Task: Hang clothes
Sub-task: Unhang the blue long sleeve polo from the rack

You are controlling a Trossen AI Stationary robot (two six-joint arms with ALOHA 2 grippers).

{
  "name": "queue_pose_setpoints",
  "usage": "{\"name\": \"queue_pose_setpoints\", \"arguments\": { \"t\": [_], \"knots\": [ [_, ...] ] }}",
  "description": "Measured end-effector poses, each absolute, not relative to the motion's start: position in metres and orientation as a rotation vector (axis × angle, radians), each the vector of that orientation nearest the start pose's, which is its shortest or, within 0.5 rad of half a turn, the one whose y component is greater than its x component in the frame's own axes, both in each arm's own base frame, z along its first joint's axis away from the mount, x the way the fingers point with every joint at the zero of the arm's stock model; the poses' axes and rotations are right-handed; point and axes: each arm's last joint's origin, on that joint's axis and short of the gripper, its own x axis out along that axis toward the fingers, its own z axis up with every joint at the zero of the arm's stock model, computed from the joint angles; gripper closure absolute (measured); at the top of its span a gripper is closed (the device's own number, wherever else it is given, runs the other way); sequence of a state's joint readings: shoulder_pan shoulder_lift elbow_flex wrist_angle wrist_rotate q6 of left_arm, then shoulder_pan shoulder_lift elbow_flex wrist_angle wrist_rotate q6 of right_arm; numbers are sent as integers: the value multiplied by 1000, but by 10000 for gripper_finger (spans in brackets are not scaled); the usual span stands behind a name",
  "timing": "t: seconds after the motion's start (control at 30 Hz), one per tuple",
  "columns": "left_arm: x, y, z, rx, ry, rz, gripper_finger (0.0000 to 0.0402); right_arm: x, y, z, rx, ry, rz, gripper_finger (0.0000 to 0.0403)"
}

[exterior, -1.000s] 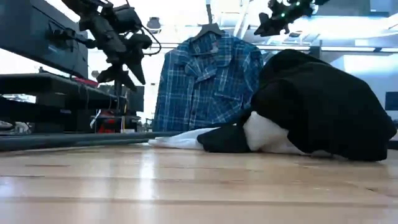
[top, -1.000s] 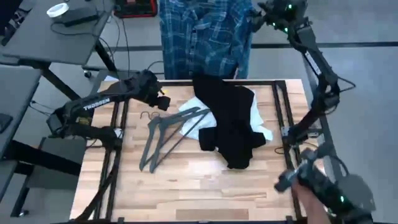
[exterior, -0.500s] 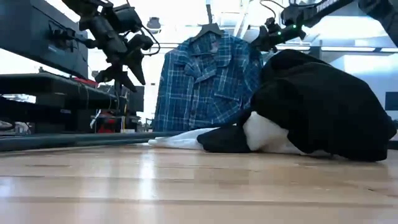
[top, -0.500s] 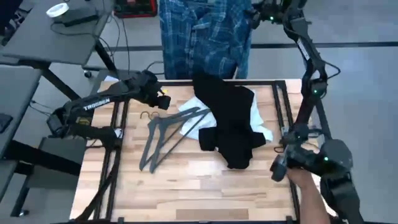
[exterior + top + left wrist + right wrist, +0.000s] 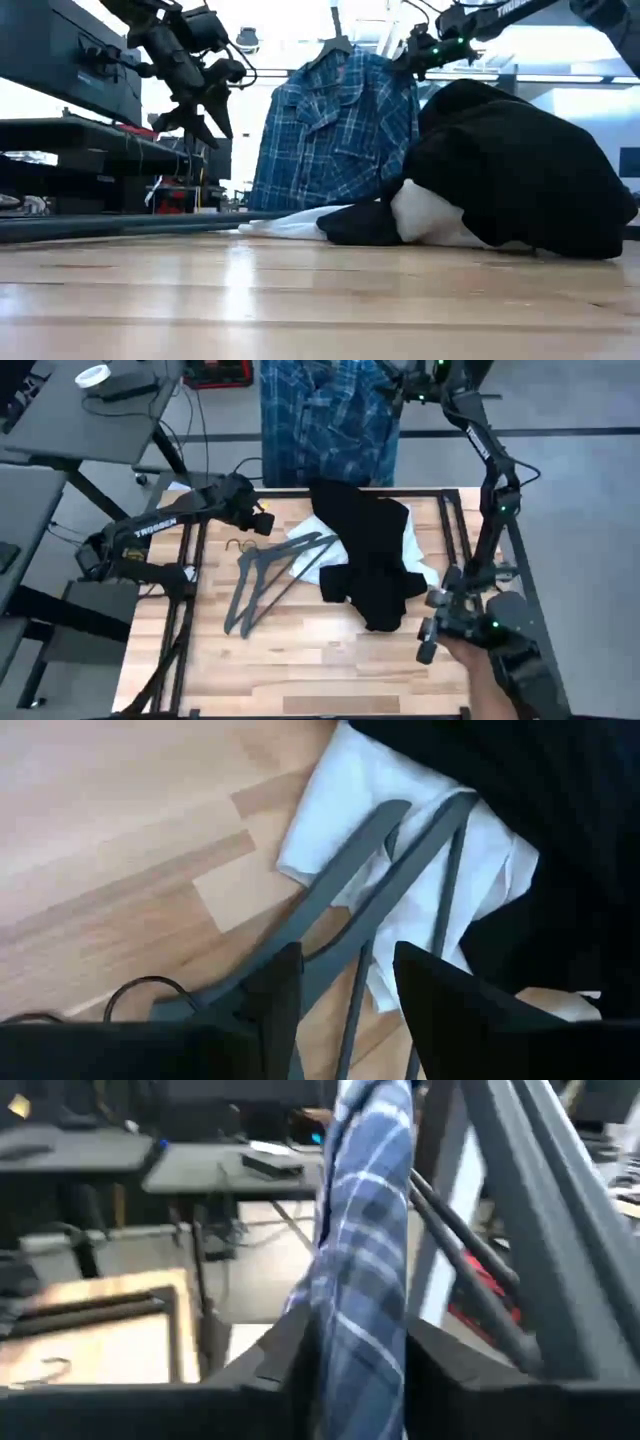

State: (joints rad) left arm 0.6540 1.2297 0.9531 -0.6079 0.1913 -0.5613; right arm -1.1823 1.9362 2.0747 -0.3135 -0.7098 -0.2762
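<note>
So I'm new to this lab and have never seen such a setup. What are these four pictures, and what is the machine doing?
It is a robot with two dark arms at a wooden table. One picture looks down from above, one looks level across the tabletop, and two come from cameras on the wrists. On the table lie a black top over a white top, beside dark hangers. Behind the table hangs a blue plaid shirt. The right gripper is up there, its fingers on either side of the shirt's cloth. The left gripper hovers open above the hangers, holding nothing.

"TROSSEN" on left arm [image 5: 150,527]
</note>
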Motion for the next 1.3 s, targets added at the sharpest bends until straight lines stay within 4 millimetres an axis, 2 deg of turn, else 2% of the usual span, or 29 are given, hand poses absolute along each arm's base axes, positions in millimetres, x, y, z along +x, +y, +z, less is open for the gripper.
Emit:
{"name": "queue_pose_setpoints", "arguments": {
  "t": [0.1,0.23,0.4,0.57,0.7,0.9,1.03,1.3],
  "knots": [
    [198,144,269,-879,684,657,259,184,-397,428,-133,169,-466,378],
    [198,145,269,-874,685,654,259,183,-395,435,-138,156,-465,379],
    [198,145,269,-872,687,651,259,177,-386,456,-174,137,-500,379],
    [197,144,270,-867,682,649,259,159,-369,483,-201,120,-532,379],
    [198,145,280,-831,671,633,259,149,-354,496,-210,141,-542,379],
    [203,149,318,-664,590,590,259,138,-321,524,-284,107,-542,380],
    [203,151,350,-527,521,599,259,138,-306,532,-278,107,-532,380],
    [190,149,440,-161,332,731,259,152,-261,548,-289,85,-429,380]
  ]
}}
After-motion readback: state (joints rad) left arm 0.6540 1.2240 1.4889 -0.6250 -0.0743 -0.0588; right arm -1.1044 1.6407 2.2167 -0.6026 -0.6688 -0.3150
